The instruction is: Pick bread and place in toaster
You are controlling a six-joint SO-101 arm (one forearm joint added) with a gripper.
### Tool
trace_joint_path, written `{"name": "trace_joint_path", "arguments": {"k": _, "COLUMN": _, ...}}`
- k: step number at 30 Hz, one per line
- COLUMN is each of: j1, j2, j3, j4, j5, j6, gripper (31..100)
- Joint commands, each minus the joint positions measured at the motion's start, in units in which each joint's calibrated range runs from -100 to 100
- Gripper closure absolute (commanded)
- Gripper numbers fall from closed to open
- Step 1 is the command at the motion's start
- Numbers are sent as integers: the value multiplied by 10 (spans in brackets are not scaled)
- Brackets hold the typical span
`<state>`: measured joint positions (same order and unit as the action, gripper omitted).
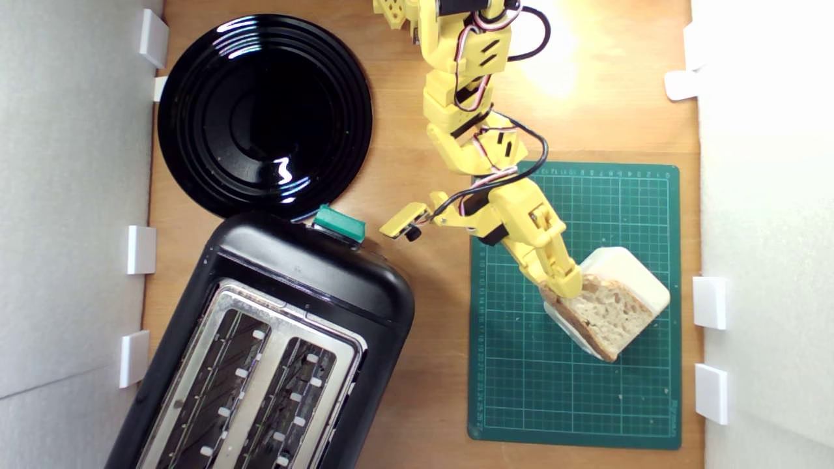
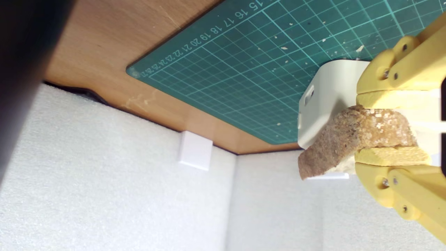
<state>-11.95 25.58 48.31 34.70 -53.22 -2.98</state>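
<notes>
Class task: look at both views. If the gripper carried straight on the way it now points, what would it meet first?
The gripper is shut on the bread. Straight ahead, it would probably press the slice into the cream block or the green mat beneath; depth is unclear.

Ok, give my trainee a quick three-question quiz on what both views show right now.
1. True or false: the gripper is shut on the bread.
2. What does the bread lean on? A) black plate B) cream block C) toaster
3. What colour is the toaster's lever knob?

Key: 1 true; 2 B; 3 green.
</notes>
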Motion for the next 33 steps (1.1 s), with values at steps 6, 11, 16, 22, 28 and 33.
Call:
{"name": "trace_joint_path", "arguments": {"k": 6, "j1": 1, "j2": -85, "j3": -16, "j4": 0, "j5": -15, "j6": -1, "gripper": 730}}
{"name": "trace_joint_path", "arguments": {"k": 11, "j1": 2, "j2": -156, "j3": -16, "j4": 0, "j5": -13, "j6": -1, "gripper": 731}}
{"name": "trace_joint_path", "arguments": {"k": 16, "j1": 11, "j2": -254, "j3": -16, "j4": 2, "j5": 41, "j6": -1, "gripper": 731}}
{"name": "trace_joint_path", "arguments": {"k": 22, "j1": 11, "j2": -380, "j3": -17, "j4": -2, "j5": 152, "j6": 1, "gripper": 731}}
{"name": "trace_joint_path", "arguments": {"k": 28, "j1": 12, "j2": -494, "j3": -20, "j4": 0, "j5": 269, "j6": 4, "gripper": 732}}
{"name": "trace_joint_path", "arguments": {"k": 33, "j1": 11, "j2": -570, "j3": -21, "j4": -8, "j5": 362, "j6": 43, "gripper": 732}}
